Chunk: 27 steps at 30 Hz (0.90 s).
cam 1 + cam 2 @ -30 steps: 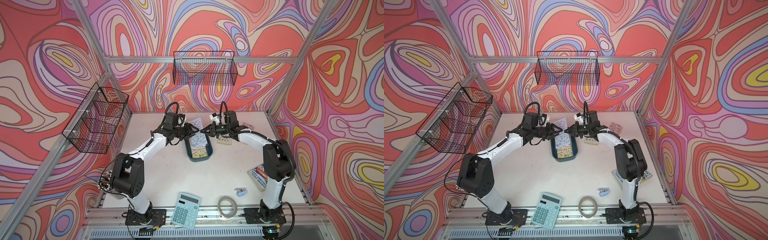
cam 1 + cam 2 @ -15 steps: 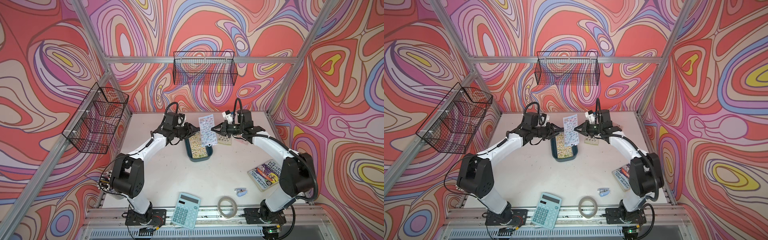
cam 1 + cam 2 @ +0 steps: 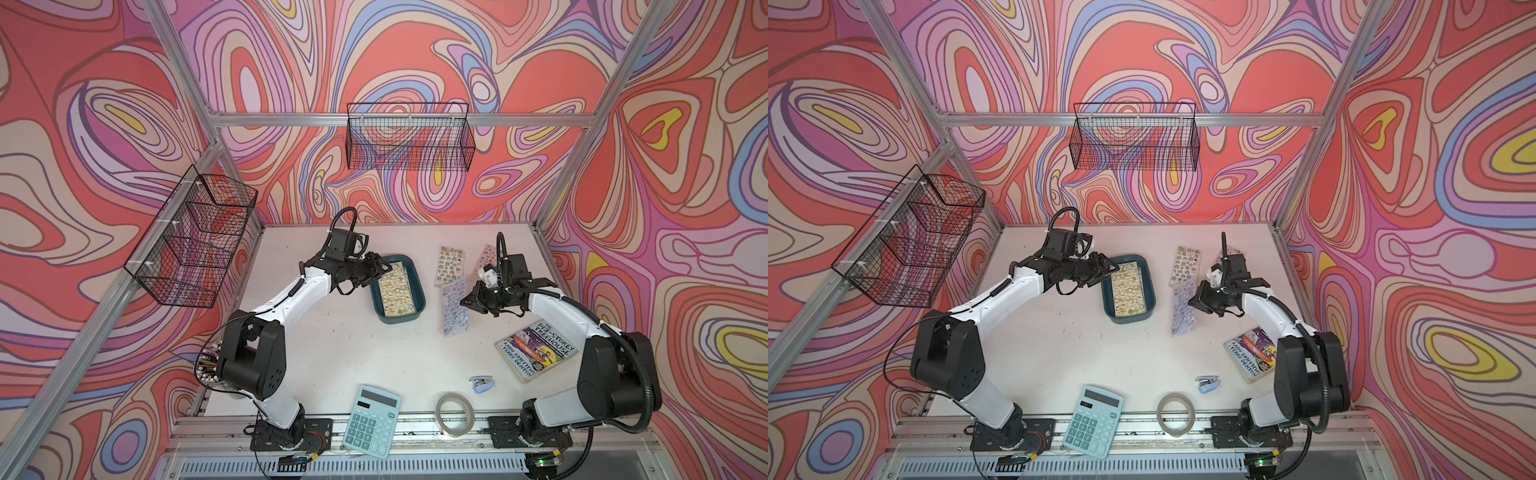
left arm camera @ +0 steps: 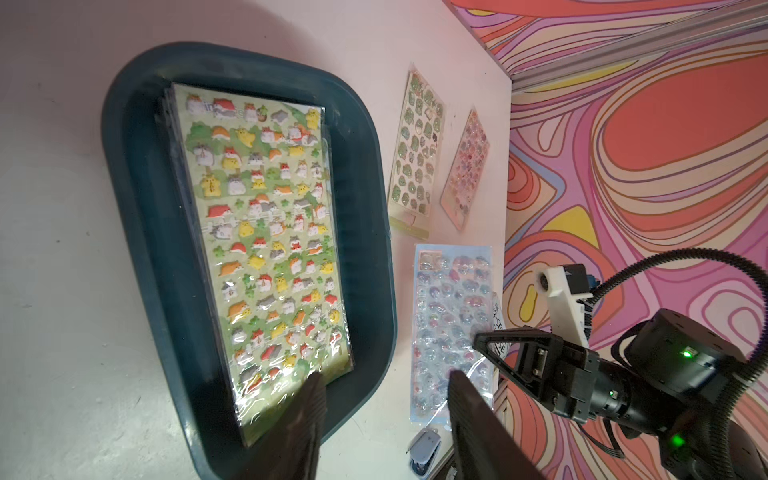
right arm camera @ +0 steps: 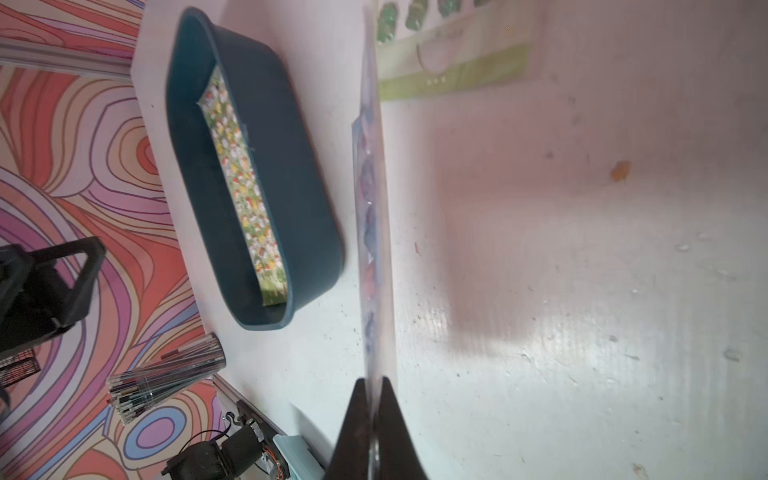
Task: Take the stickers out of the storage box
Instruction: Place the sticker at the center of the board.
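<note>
In both top views, we see the teal storage box (image 3: 399,319) near the middle of the white table (image 3: 332,353). It holds a stack of stickers (image 3: 397,289), with a green-and-yellow sheet on top. The left gripper (image 4: 384,376) hovers at the box's ten o'clock corner, jaws apart and empty. At the box's three o'clock, the right gripper (image 5: 372,380) is clamped on the edge of a pale blue sticker sheet (image 3: 455,307), outside the box. Its far end may touch the table; we cannot tell. A green sheet (image 3: 451,266) and a pink sheet (image 3: 484,255) lie flat at the box's two o'clock.
</note>
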Motion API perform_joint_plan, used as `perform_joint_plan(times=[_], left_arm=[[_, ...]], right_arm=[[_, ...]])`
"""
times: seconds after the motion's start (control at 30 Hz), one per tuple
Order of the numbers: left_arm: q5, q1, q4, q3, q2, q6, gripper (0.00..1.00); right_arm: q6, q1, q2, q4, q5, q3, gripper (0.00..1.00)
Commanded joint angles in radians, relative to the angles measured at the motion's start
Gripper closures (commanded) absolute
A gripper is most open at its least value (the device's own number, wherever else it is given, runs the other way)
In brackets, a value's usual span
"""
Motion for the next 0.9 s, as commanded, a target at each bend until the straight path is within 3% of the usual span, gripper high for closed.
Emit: perform_joint_plan(times=[0.0, 0.2, 0.33, 0.6, 0.67, 0.77, 0.8, 0.83, 0.87], left_arm=[[-0.023, 0.005, -0.039, -0.006, -0.023, 0.022, 0.47], [-0.053, 0.005, -0.066, 0.009, -0.004, 0.038, 0.44], [-0.107, 0.005, -0.103, 0.015, -0.003, 0.053, 0.43], [-0.112, 0.005, -0.109, 0.017, 0.007, 0.055, 0.41], [-0.116, 0.005, -0.114, 0.020, 0.007, 0.059, 0.41], [-0.175, 0.004, -0.173, 0.037, 0.009, 0.084, 0.39], [-0.211, 0.005, -0.205, 0.045, 0.012, 0.096, 0.39], [-0.244, 0.005, -0.238, 0.053, 0.018, 0.109, 0.39], [-0.268, 0.005, -0.263, 0.059, 0.024, 0.117, 0.39]], right_arm=[[0.004, -0.002, 0.030, 0.043, 0.019, -0.048, 1.00], [0.015, -0.002, 0.072, 0.088, 0.061, -0.106, 0.99], [0.011, -0.002, 0.081, 0.079, 0.121, -0.127, 0.74], [0.003, -0.003, 0.061, 0.026, 0.223, -0.074, 0.62], [-0.015, -0.003, 0.054, -0.018, 0.281, -0.032, 0.52], [-0.051, -0.002, 0.036, -0.089, 0.389, 0.065, 0.47], [-0.056, 0.004, 0.029, -0.100, 0.400, 0.106, 0.40], [-0.060, 0.023, 0.026, -0.107, 0.416, 0.153, 0.33], [-0.065, 0.066, 0.026, -0.115, 0.457, 0.201, 0.32]])
